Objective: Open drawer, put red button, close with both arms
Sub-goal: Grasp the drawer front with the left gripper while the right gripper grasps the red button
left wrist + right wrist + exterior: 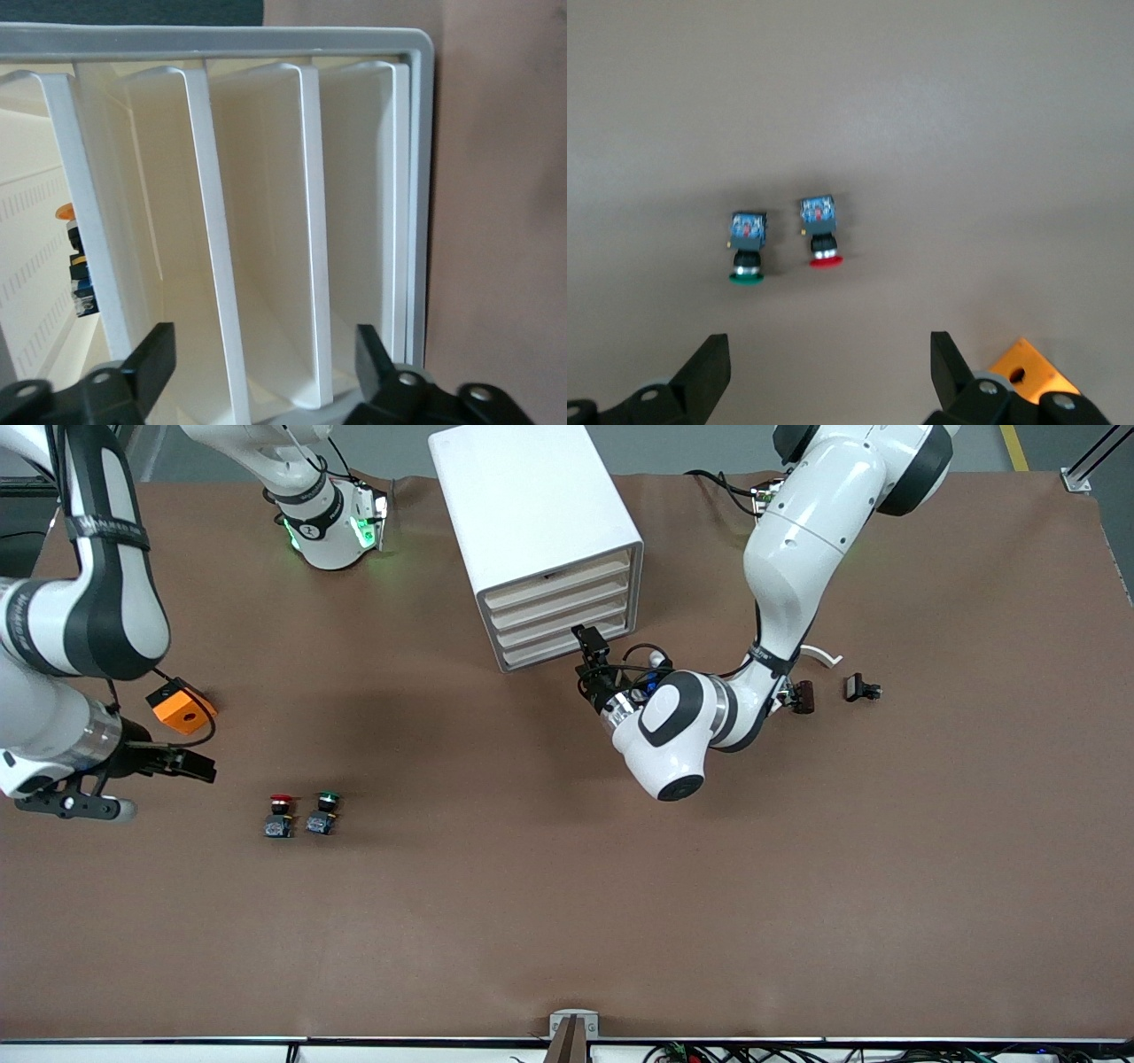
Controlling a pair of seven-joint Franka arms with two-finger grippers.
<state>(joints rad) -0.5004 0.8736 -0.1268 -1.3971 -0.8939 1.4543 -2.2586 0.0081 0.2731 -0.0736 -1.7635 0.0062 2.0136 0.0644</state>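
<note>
red button (pixel 280 813) near right pincer (pixel 197 763)

Brown mat (pixel 567 921) covers whole table, slightly wrinkled at far edge. Grey floor (pixel 673 447) visible past far edge. Yellow floor line (pixel 1013 447) at far corner toward left arm's end, next to metal frame post (pixel 1088 465). White rail (pixel 266 1051) runs along near table edge, small grey bracket (pixel 573 1026) at its middle, bundle of cables (pixel 726 1052) beside it. Lighting even and soft, faint shadows on mat.
</note>
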